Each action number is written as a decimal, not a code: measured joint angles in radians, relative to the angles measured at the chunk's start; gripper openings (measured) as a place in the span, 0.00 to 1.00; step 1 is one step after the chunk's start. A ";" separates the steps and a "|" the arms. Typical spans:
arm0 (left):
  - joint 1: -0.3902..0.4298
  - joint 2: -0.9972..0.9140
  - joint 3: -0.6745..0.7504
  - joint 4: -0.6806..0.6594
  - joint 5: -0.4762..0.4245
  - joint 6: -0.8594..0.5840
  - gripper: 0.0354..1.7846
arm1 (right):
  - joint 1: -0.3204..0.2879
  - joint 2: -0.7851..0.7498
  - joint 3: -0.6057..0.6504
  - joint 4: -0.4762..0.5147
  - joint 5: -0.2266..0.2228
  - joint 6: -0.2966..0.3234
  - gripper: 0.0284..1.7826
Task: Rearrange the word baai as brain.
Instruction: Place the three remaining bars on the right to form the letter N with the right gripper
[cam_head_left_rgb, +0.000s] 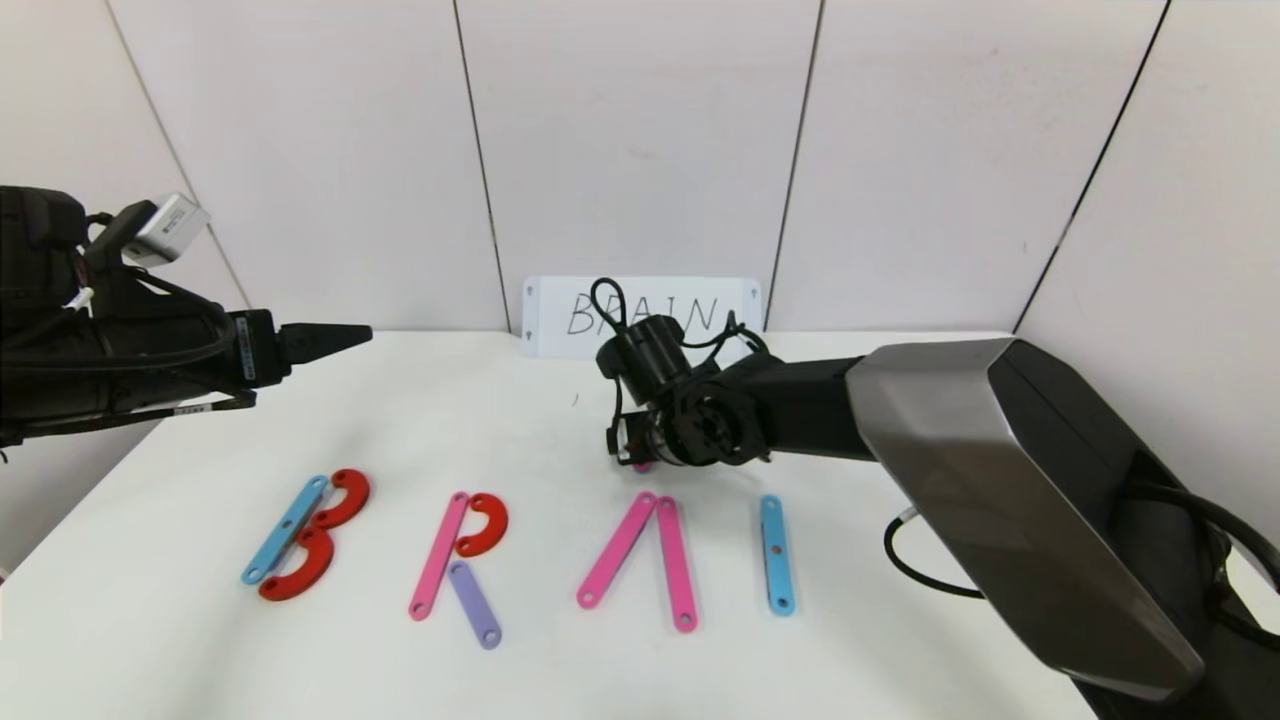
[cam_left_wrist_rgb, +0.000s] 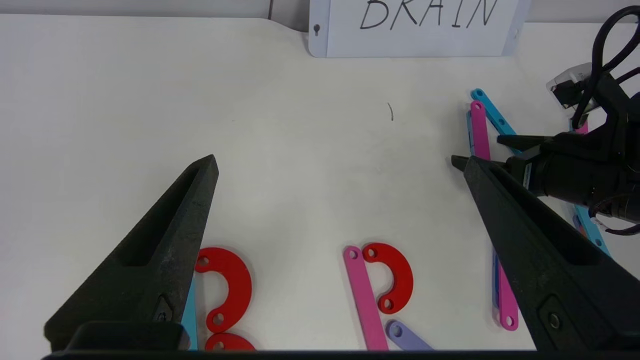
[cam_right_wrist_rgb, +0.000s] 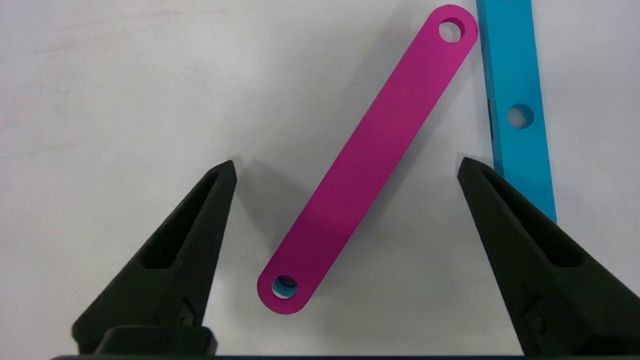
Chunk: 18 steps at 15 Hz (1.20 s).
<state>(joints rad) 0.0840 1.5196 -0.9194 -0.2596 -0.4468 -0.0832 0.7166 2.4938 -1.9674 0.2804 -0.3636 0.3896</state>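
While our right claw (cam_right_wrist_rgb: 345, 167) gapes over a loose pink strip (cam_right_wrist_rgb: 367, 160) at twelve o'clock of the word (cam_head_left_rgb: 520, 545), our left claw (cam_left_wrist_rgb: 340, 165) hangs open at nine.

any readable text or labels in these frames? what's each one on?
"BRAIN": handwritten in black on the white card leaning against the back wall; in the head view the right arm partly hides it.
Small label strip on the left arm: too small to read.
The plastic strips on the table carry no print.
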 joint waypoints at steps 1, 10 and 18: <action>0.000 0.000 0.000 0.000 0.000 0.000 0.97 | -0.001 0.002 -0.001 -0.001 -0.001 -0.001 0.78; 0.001 -0.003 0.001 -0.001 0.001 0.000 0.97 | -0.015 0.006 0.001 0.000 -0.006 0.001 0.15; 0.000 0.000 0.001 -0.001 0.000 0.001 0.97 | -0.076 -0.111 0.002 0.026 -0.054 -0.037 0.15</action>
<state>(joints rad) 0.0845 1.5191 -0.9187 -0.2602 -0.4472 -0.0821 0.6406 2.3823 -1.9657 0.3060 -0.4174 0.3530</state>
